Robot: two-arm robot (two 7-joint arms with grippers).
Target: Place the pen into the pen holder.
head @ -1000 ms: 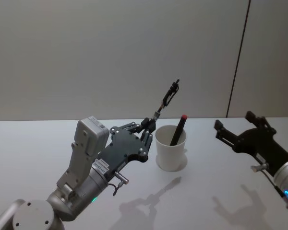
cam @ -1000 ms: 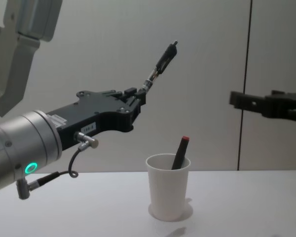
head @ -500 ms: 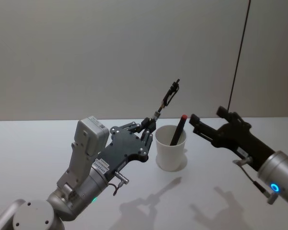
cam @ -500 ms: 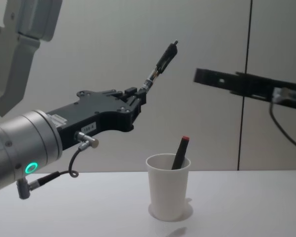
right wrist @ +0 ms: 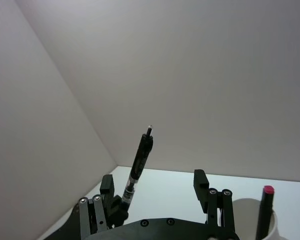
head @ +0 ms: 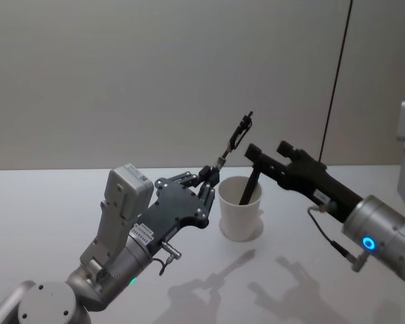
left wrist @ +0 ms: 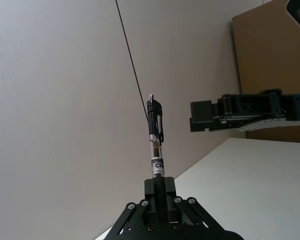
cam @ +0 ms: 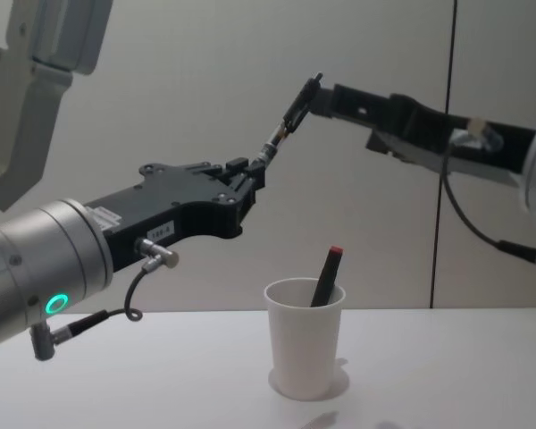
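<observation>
My left claw (cam: 250,181) grips the black clip pen (cam: 292,114) by its lower end, tilted up and rightward above the white paper cup (cam: 305,347) on the bench. My right claw (right wrist: 155,195), fingers spread, flanks its upper end.

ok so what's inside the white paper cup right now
One dark pen with a red cap stands slanted in the white paper cup, its top poking above the rim. The cup wall hides its lower end and the cup's bottom.
</observation>
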